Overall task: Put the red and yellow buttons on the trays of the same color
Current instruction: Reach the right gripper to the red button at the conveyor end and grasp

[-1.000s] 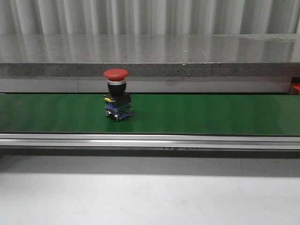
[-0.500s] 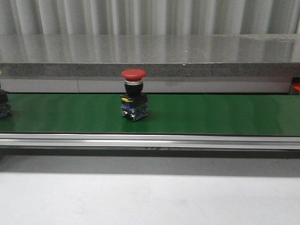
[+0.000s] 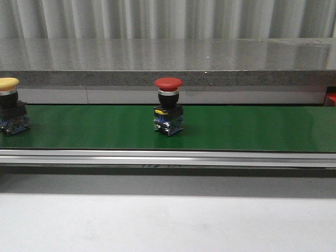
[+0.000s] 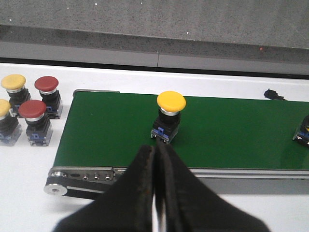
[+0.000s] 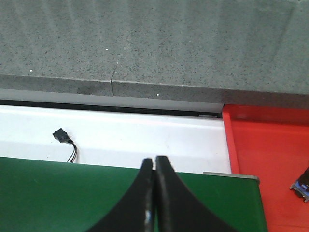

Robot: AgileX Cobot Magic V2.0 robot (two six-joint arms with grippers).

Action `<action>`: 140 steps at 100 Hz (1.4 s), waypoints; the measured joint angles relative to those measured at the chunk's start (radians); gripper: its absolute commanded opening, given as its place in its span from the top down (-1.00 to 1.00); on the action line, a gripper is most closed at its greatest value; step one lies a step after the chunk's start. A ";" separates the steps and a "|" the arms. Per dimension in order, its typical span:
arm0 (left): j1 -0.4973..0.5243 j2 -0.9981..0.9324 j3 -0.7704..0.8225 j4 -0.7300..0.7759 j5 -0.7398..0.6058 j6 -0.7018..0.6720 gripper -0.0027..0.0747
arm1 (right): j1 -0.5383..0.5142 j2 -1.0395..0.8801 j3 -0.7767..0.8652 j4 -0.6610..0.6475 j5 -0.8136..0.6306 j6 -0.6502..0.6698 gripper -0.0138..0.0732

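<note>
Just beyond the closed left gripper (image 4: 155, 157), the yellow button (image 4: 169, 116) stands upright

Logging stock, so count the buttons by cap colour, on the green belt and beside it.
Yellow buttons: 3, one on the belt, two beside it.
Red buttons: 3, one on the belt, two beside it.
Total: 6.

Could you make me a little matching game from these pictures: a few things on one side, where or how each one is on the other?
Things:
1. red button
2. yellow button
3. red tray
4. left claw

Places or states:
A. beyond the belt's end
B. shut, holding nothing
C. mid-belt in the front view
D. on the belt, in front of the left claw

Pairs: 1-C, 2-D, 3-A, 4-B
</note>
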 measured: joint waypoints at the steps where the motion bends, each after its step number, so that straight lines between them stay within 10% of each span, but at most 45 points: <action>1: 0.000 0.000 0.000 0.000 0.000 0.000 0.98 | 0.000 0.000 0.000 0.000 0.000 0.000 0.84; 30: 0.000 0.000 0.000 0.000 -0.004 0.000 0.98 | 0.000 0.000 0.000 0.000 0.019 0.000 0.69; 56: 0.000 0.000 0.000 0.000 -0.004 0.000 0.98 | 0.000 0.000 0.000 0.008 0.119 0.000 -0.87; 140: 0.000 0.000 0.000 -0.002 -0.005 0.000 0.98 | 0.362 0.574 -0.327 0.074 0.402 -0.124 -0.77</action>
